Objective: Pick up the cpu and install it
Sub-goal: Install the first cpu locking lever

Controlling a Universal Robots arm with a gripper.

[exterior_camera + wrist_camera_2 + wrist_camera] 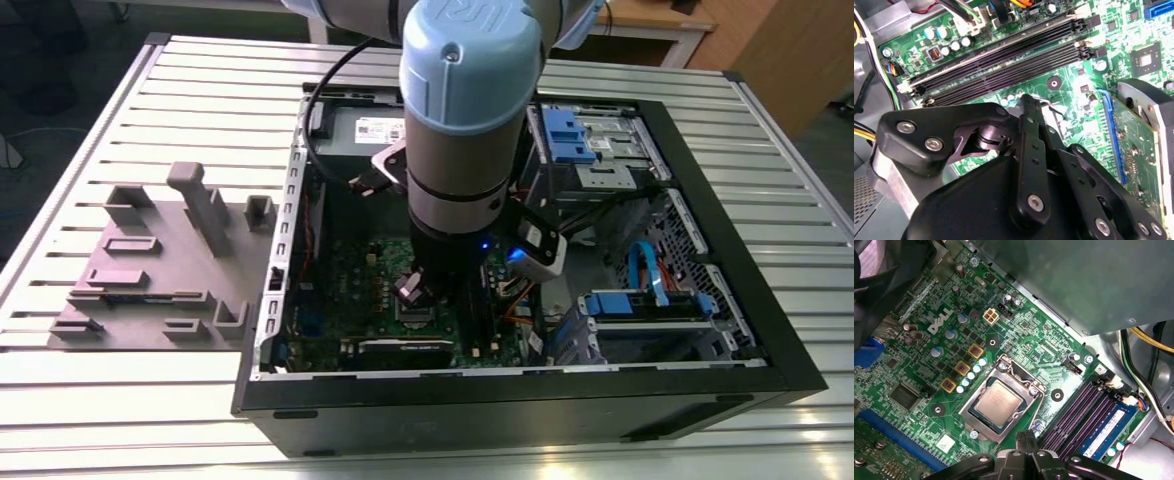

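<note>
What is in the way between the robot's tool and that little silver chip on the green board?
Nothing visible. In the first wrist view the cpu already lies in its socket frame on the green board, its metal top uncovered, and the tool hangs just beside it with bare board between them.

White brand lettering (940, 321) stands on the green board (1021, 335).
</note>
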